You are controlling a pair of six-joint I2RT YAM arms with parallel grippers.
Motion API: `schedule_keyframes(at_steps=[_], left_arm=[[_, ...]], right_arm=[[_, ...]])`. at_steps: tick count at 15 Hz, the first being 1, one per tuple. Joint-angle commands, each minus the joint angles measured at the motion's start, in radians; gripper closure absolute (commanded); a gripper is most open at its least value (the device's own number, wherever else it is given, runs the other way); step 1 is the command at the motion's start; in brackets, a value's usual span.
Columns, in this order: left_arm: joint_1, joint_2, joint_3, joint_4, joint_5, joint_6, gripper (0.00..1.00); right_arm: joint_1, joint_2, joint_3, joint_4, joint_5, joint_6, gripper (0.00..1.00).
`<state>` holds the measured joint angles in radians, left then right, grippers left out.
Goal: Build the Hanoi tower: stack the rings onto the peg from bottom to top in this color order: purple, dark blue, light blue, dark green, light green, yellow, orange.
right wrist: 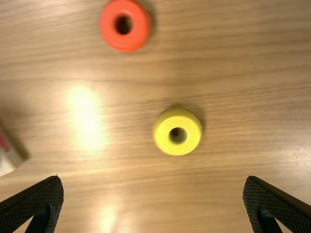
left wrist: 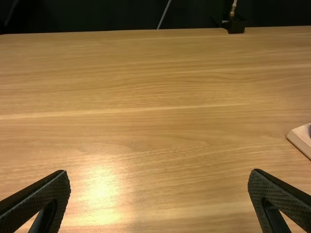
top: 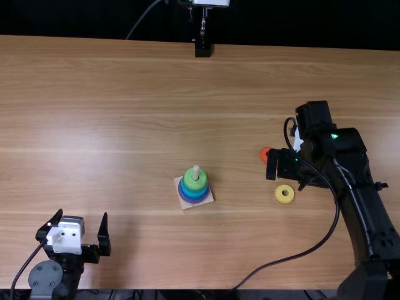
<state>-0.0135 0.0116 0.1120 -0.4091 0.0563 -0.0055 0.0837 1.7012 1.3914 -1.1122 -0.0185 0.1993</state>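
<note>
1. Your tower stands near the middle of the surface (top: 112, 125) in the top view: a pale square base (top: 207, 197), set askew, with an upright peg (top: 196, 173) through its rings.
2. On that peg you have the light green ring (top: 195, 181) uppermost, blue rings (top: 205, 189) under it, and the purple ring (top: 195, 200) at the bottom. The peg's tip pokes up above the stack.
3. Your yellow ring (top: 284, 194) lies flat on the surface, hole up, to the right of the tower in the top view, well apart from it.
4. Your orange ring (top: 264, 154) also lies on the surface, near the yellow one and farther from you; the right arm partly covers it in the top view.
5. Your right pincer (top: 289, 167) is above the surface beside those two loose rings. Its fingers are spread wide, holding nothing; its wrist view shows the yellow ring in the gap between them, untouched.
6. Your left pincer (top: 82, 217) is at the near left of the surface, well apart from the tower, also wide open and empty.
</note>
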Motion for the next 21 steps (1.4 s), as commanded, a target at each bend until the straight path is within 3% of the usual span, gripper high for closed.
schedule_keyframes(at_steps=[1, 4, 7, 11, 21], left_arm=[[-0.008, -0.012, -0.112, -0.077, 0.006, -0.006, 0.0], [-0.008, -0.012, -0.112, -0.077, 0.004, -0.006, 0.0], [-0.008, -0.012, -0.112, -0.077, 0.004, -0.006, 0.0], [-0.008, -0.012, -0.112, -0.077, 0.004, -0.006, 0.0], [-0.008, -0.012, -0.112, -0.077, 0.004, -0.006, 0.0]], right_arm=[[-0.035, -0.051, -0.074, 0.038, 0.002, -0.001, 0.0], [-0.038, -0.123, -0.239, 0.233, 0.004, -0.017, 0.0], [-0.035, -0.141, -0.345, 0.332, 0.004, -0.128, 0.0], [-0.036, -0.132, -0.417, 0.358, 0.002, -0.247, 0.0], [-0.033, 0.038, -0.376, 0.401, 0.002, -0.253, 0.0]])
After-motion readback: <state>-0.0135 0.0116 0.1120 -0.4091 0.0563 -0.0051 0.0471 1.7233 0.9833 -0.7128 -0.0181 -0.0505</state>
